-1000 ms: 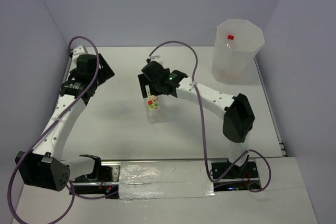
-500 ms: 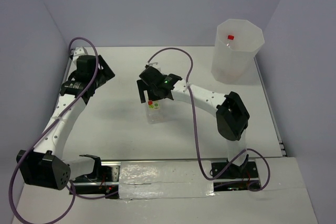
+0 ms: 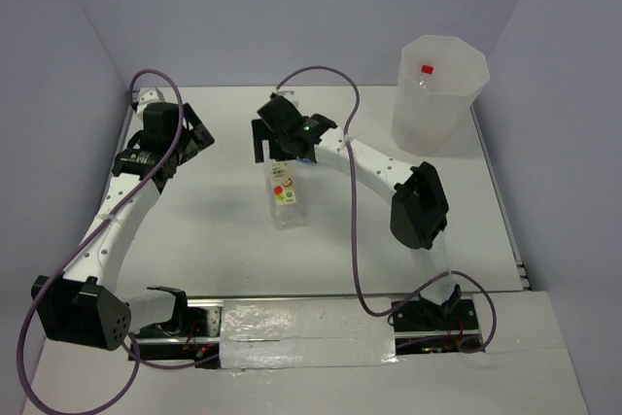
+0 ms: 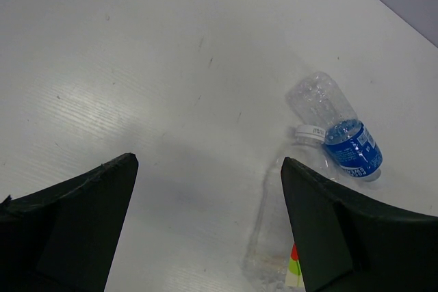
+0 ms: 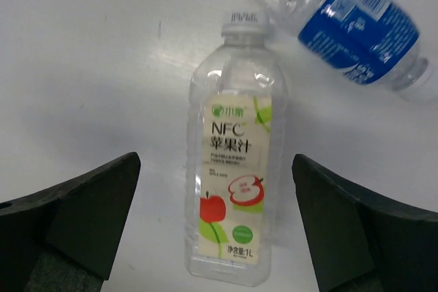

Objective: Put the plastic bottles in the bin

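- Right tool (image 5: pixel 215 169), spread wide and holding nothing, hovers near the cap of the fruit-labelled bottle (image 3: pixel 285 196), which lies on the surface (image 3: pixel 214 230).
- Blue-labelled bottle (image 5: pixel 345 25) lies beside that cap.
- Left tool (image 4: pixel 209 169) is likewise spread and empty.

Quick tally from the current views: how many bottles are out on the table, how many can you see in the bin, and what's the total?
Bottles lying on the table: 2, the apple-labelled bottle and the blue-labelled bottle.
Bottles seen in the bin: 1, the red-capped bottle; its translucent wall may hide more.
Total bottles visible: 3.
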Available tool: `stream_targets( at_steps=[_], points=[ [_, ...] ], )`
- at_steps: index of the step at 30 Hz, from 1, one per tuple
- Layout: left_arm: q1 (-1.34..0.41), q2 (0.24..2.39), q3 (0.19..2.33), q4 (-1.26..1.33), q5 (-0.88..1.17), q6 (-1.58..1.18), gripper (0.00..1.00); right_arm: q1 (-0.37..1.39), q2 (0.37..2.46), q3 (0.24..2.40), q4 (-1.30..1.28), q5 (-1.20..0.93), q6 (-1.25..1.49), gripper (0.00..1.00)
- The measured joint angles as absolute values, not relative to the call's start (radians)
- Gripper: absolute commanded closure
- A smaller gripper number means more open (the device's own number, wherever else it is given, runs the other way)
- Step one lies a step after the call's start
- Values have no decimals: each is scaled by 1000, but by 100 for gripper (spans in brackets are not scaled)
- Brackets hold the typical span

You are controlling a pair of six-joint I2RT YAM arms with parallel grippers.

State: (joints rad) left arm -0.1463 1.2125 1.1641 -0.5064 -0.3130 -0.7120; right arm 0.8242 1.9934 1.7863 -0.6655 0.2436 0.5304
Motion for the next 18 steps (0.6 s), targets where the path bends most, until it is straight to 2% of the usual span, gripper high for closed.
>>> stream_targets(
  at_steps=[8,12,18],
  points=[
    [-145,1213,1164,-517,-314,-710,0,760,2339,2339,-753,285,532,9],
    [-144,1213,1165,-522,-314,-709,0,733,2384,2341,-771,273,537,14],
    [-142,1213,1165,-525,-313,-707,1,727,2395,2354,-773,244,542,15]
  ],
)
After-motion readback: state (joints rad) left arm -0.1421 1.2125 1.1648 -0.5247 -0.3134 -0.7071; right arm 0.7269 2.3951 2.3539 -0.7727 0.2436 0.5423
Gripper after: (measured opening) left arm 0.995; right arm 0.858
